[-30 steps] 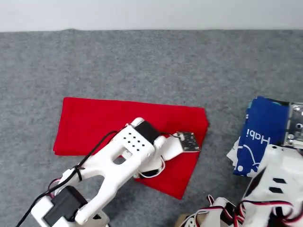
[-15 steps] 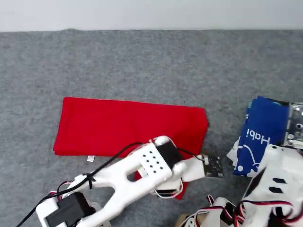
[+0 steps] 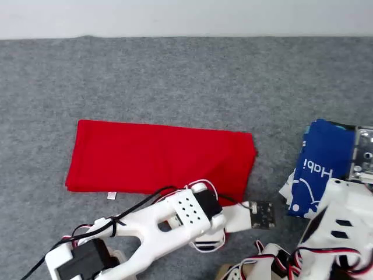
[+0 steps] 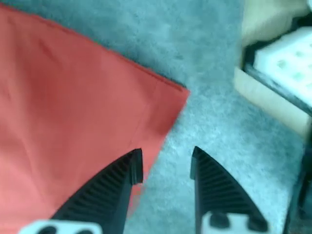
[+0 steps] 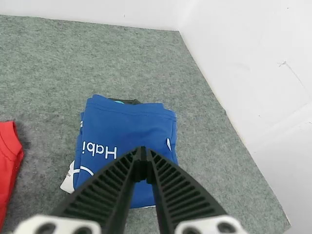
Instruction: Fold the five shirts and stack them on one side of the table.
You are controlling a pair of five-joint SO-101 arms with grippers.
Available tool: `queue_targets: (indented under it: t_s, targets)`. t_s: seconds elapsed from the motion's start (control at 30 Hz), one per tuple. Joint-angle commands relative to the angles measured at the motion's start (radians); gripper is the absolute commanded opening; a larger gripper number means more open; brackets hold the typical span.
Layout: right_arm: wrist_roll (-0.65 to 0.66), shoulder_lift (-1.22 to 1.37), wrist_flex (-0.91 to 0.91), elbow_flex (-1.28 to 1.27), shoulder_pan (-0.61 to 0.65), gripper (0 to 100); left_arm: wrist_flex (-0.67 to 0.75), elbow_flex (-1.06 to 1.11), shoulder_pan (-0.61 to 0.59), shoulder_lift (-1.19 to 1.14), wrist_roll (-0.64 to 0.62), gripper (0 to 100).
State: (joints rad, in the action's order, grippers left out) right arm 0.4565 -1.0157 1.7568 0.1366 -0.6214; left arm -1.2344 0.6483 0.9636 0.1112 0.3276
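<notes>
Red shirt [image 3: 157, 157] lay folded flat, left of centre on grey bench [image 3: 175, 76]. Left end effector [image 4: 165, 163] spread, straddling shirt's edge near its corner. Folded blue shirt [image 3: 322, 166] at right edge; right end effector [image 5: 143, 152] pressed together above it, empty.

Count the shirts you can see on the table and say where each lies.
3. The red shirt lies folded mid-table; the blue shirt tops a pile at the right; a white shirt peeks from beneath it. More may be hidden underneath.
</notes>
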Motion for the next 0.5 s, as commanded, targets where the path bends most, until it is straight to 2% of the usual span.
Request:
queue_targets:
  t_s: [0.0, 0.2, 0.33, 0.47]
  targets:
    - [0.009, 0.005, 0.038, -0.003, -0.007, 1.3, 0.051, -0.004, -0.057, 0.012, 0.009, 17]
    - [0.011, 0.005, 0.038, -0.003, -0.007, 1.3, 0.040, -0.050, -0.092, -0.149, 0.051, 17]
    - [0.011, 0.005, 0.038, -0.003, -0.007, 1.3, -0.002, -0.111, -0.087, -0.161, 0.049, 15]
    - [0.011, 0.004, 0.038, -0.003, -0.007, 1.3, 0.021, -0.117, -0.086, -0.183, 0.049, 15]
